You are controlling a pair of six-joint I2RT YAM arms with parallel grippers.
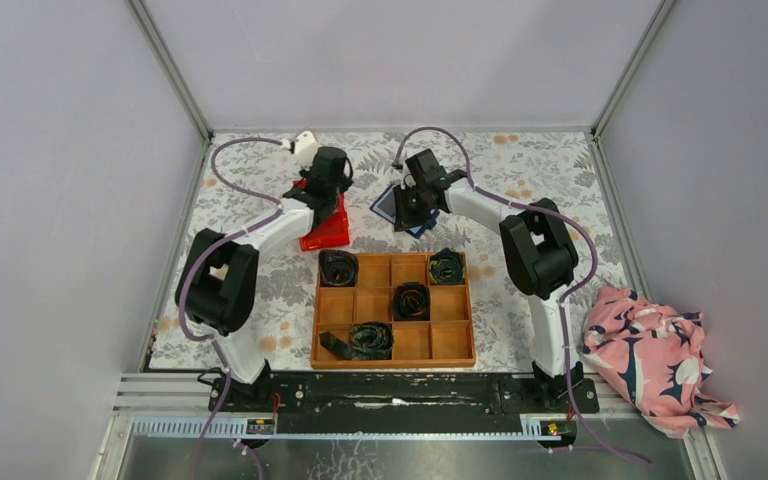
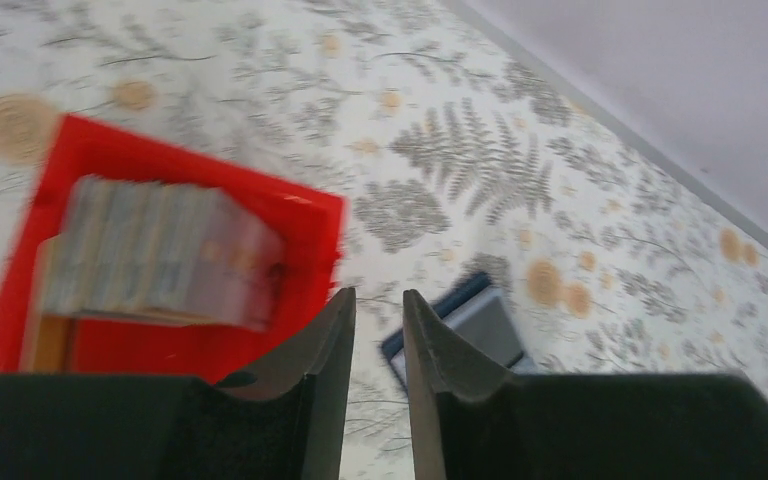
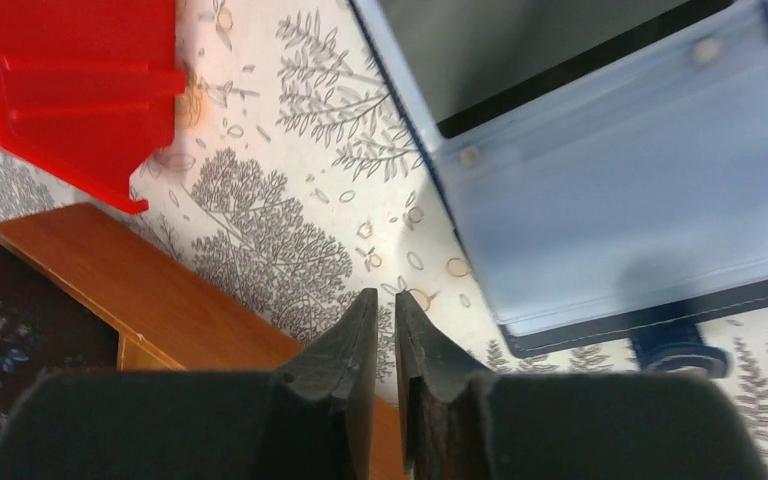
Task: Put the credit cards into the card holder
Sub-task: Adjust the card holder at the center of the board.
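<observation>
Right hand: fingers almost pressed together, grasping nothing; tips over bare cloth just beside the near corner of the card holder, not touching it.
Left hand: fingers drawn close with a slim gap, nothing held; poised at the edge of the red bin, card holder beyond and to the right.
Room: pale grey walls, metal corner posts.
Desk: covered by a white fern-print cloth.
Wooden tray: grid of compartments, four dark fabric rolls among them.
Pink cloth: crumpled heap off the desk's right edge.
Red bin: holds the credit cards.
Card holder: navy, lying open flat, pale inner pocket up, just right of the red bin.
Credit cards: pale piece over a tan one, blurred.
</observation>
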